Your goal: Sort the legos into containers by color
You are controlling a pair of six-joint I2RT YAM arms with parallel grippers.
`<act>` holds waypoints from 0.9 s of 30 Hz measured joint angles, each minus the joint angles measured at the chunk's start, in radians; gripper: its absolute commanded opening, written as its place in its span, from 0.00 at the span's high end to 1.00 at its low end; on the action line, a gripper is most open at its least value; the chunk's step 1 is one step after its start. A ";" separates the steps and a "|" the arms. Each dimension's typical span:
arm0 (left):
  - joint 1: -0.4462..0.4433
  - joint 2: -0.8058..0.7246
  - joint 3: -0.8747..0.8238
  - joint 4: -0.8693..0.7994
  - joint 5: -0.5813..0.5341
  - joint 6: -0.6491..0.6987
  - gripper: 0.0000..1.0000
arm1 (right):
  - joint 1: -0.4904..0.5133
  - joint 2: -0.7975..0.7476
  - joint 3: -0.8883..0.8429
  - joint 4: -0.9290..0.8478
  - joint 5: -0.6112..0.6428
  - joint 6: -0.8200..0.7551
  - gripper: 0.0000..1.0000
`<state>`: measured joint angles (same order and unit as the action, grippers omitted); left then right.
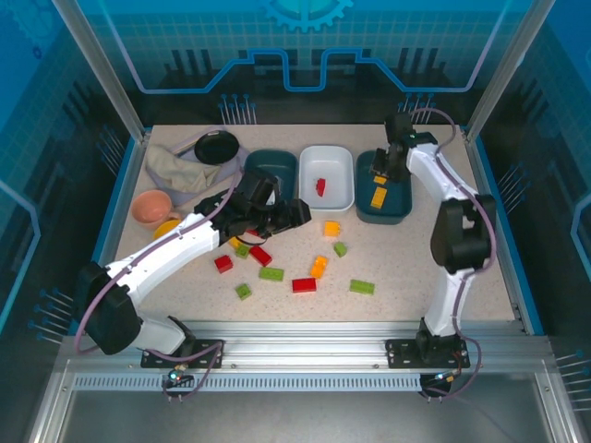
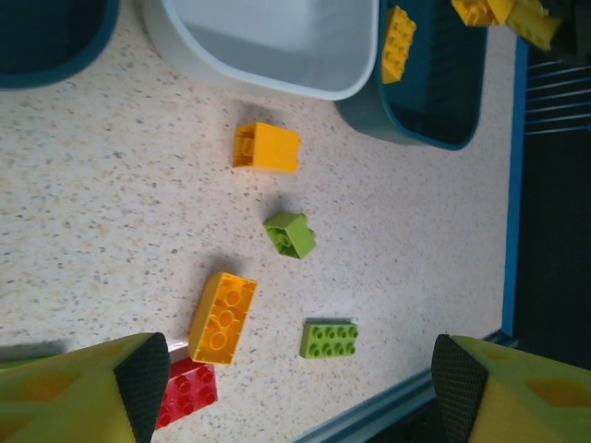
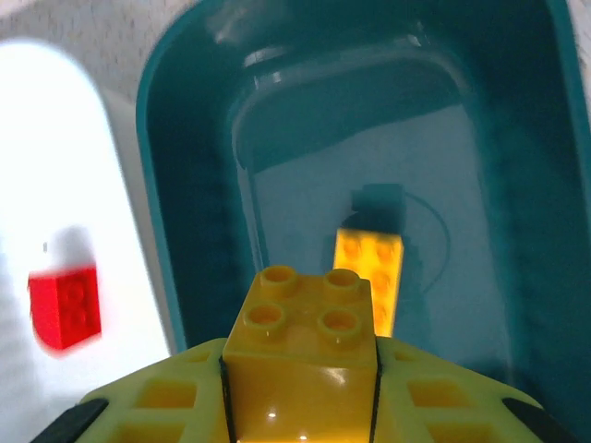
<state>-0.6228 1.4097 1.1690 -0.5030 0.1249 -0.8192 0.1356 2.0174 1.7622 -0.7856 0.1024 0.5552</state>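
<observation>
Yellow brick (image 3: 300,323) (right gripper (image 3: 300,392) pinching it, seemingly nose-down) hangs over teal tub (image 3: 194,231).

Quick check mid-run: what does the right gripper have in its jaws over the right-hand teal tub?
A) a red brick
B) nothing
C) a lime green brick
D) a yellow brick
D: the right wrist view shows the right gripper clamped on a yellow brick above the teal tub, where a second yellow brick lies.
</observation>
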 measured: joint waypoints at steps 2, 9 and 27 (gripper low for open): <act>0.001 0.000 0.009 -0.023 -0.030 -0.013 0.21 | -0.012 0.087 0.089 -0.020 -0.010 -0.014 0.76; 0.005 -0.001 0.019 -0.113 -0.124 -0.026 0.20 | -0.033 0.316 0.319 -0.107 -0.039 -0.040 0.73; 0.150 -0.057 -0.048 -0.336 -0.236 -0.177 0.28 | -0.024 0.137 0.163 -0.109 -0.058 -0.074 0.39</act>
<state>-0.4725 1.3529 1.1210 -0.8391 -0.1108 -0.9966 0.1116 2.1548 1.9251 -0.8948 0.0448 0.4808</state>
